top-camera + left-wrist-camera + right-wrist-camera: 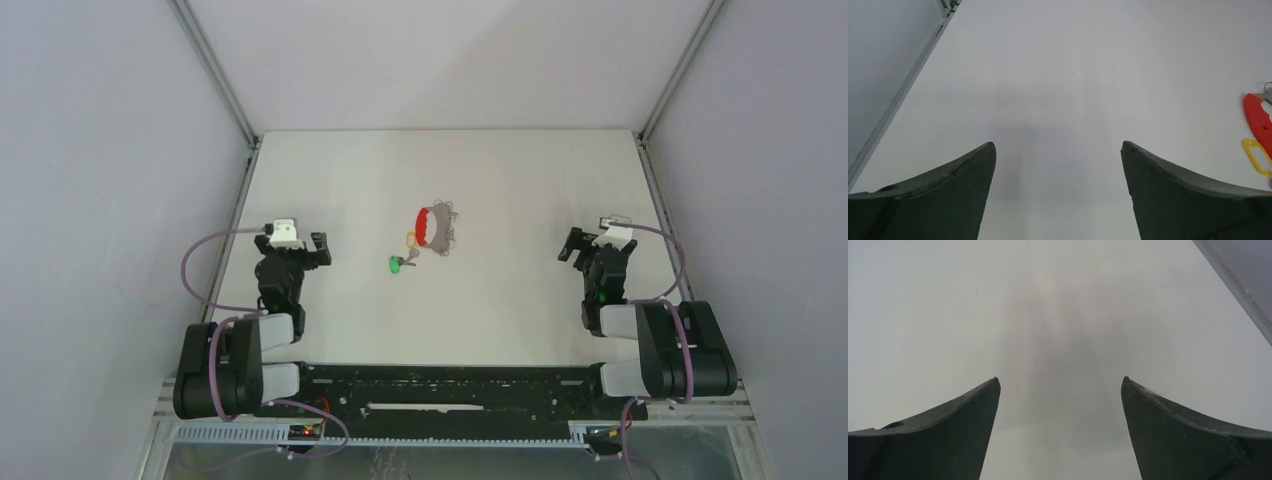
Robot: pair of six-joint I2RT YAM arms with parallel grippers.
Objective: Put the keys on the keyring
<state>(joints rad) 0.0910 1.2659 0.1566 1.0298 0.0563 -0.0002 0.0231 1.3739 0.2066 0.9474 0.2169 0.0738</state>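
The keyring [438,228] lies mid-table, a grey wire loop with a red curved section. Just left of it sits the yellow-headed key [410,240], and the green-headed key [398,263] lies a little nearer. In the left wrist view the red section of the keyring [1259,119] and the yellow key head [1257,156] show at the right edge. My left gripper [305,243] is open, well left of the keys, with nothing between its fingers. My right gripper [578,247] is open, far right of the keyring, over bare table.
White walls with metal corner rails [213,85] enclose the white table [500,180] on three sides. A rail [903,90] runs along the table's left edge in the left wrist view. The arm bases and a black bar [450,385] line the near edge.
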